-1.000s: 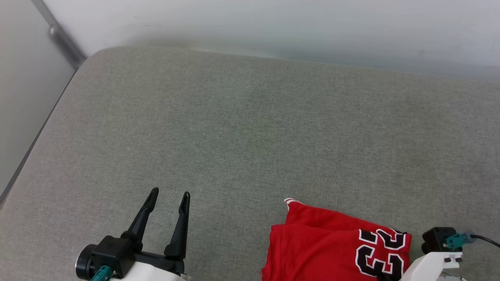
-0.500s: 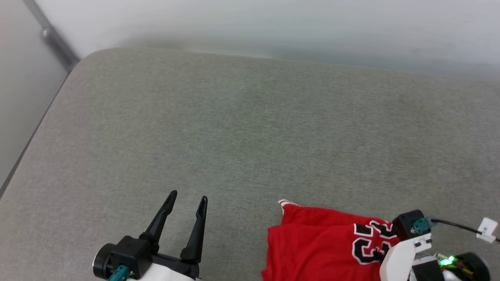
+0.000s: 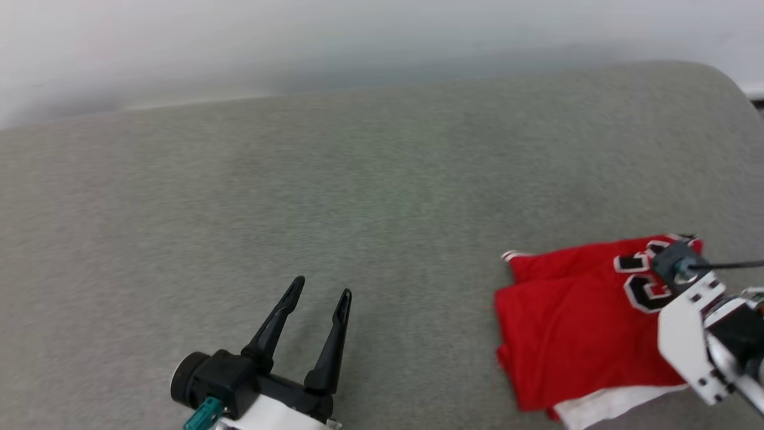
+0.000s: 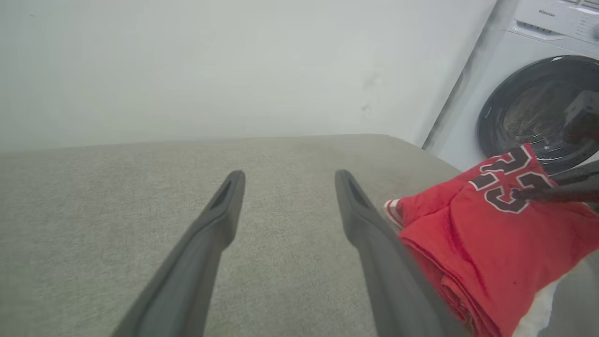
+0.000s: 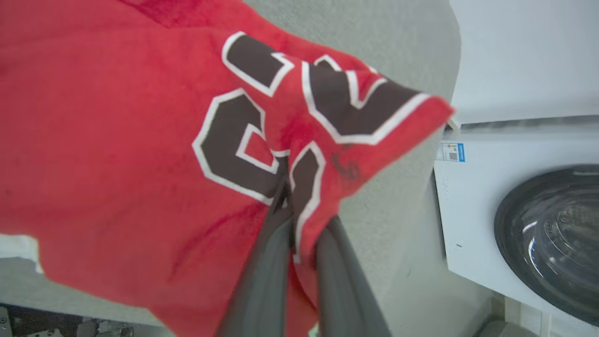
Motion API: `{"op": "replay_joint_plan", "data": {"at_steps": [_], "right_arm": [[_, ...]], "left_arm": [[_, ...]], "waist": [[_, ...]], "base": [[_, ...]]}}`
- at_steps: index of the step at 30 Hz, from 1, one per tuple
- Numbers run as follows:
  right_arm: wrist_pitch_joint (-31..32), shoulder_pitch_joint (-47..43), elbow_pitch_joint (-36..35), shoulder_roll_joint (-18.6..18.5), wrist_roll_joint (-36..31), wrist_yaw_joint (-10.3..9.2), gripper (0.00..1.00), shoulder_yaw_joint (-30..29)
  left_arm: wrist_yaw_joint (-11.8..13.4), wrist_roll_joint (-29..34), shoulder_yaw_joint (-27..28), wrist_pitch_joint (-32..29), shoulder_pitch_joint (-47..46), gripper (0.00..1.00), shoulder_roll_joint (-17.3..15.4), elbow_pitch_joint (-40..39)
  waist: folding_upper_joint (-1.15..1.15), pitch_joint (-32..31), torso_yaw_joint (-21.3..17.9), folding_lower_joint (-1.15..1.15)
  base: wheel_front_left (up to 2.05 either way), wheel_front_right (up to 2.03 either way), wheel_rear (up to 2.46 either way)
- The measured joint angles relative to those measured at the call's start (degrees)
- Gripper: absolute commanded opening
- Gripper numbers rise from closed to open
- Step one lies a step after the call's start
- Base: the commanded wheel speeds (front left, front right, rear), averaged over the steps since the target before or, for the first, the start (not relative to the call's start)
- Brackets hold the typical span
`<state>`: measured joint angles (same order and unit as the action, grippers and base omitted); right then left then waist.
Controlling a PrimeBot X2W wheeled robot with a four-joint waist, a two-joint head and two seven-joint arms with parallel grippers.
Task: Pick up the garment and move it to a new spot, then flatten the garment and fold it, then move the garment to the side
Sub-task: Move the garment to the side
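The garment (image 3: 573, 322) is a folded red jersey with black, white-outlined numbers, lying at the right of the grey cushioned surface (image 3: 358, 197); a white sleeve edge pokes out beneath it. My right gripper (image 5: 291, 194) is shut on the numbered corner of the garment (image 5: 117, 140), and that corner is pulled up off the surface. In the head view the white right wrist (image 3: 692, 310) covers that corner. The left wrist view shows the garment (image 4: 486, 234) with the right fingers (image 4: 552, 193) on its numbers. My left gripper (image 3: 322, 286) hovers open to the garment's left, holding nothing (image 4: 288, 175).
A white wall (image 3: 298, 48) runs behind the surface. Its rounded right end (image 3: 725, 89) lies just beyond the garment. A white front-loading washing machine (image 5: 538, 224) with a dark round door (image 4: 533, 112) stands past that end.
My right gripper has shut on the garment's numbered corner and raised it. The head camera has turned right, so the whole picture has shifted. The left gripper stays open.
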<state>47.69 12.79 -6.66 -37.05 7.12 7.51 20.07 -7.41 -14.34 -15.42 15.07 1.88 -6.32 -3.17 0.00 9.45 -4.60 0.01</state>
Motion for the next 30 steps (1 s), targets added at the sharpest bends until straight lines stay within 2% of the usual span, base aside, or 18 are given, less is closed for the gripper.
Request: {"op": "replay_joint_plan", "data": {"at_steps": [3,7,13,18,24,30], "right_arm": [[-0.9,2.9,1.3,-3.9,0.3,0.01,0.0,0.3],[-4.6,7.4,4.9,-6.8,-0.8,0.01,0.0,-1.3],[-10.9,12.0,14.3,-6.4,-2.5,0.02,0.0,-6.4],[-15.2,15.3,22.9,-5.0,-4.0,0.02,0.0,-11.8],[-20.0,18.0,31.5,-3.8,-6.0,0.02,0.0,-19.2],[-23.4,20.2,37.0,-1.2,-8.3,0.02,0.0,-23.7]], "left_arm": [[0.0,0.1,-1.0,0.0,-1.8,1.0,-0.8,-1.0],[0.0,0.7,-1.9,0.0,-4.5,1.0,-2.8,-2.7],[0.0,1.3,-2.6,0.0,-8.1,1.0,-5.4,-5.1],[0.0,1.5,-2.9,0.0,-8.7,1.0,-7.9,-7.7],[0.0,1.6,-2.2,0.0,-9.3,1.0,-9.3,-10.2],[0.0,1.6,-2.2,0.0,-9.3,1.0,-9.5,-11.2]], "waist": [[0.0,1.9,-3.7,0.0],[0.0,6.0,-7.1,0.0],[0.0,13.1,-10.5,0.0],[0.0,18.0,-11.8,0.0],[0.0,21.8,-11.0,0.0],[0.0,23.3,-9.5,0.0]], "base": [[0.0,0.0,0.0],[0.0,0.0,0.0],[0.0,0.0,0.0],[0.0,0.0,0.0],[0.0,0.0,0.0],[0.0,0.0,0.0]]}}
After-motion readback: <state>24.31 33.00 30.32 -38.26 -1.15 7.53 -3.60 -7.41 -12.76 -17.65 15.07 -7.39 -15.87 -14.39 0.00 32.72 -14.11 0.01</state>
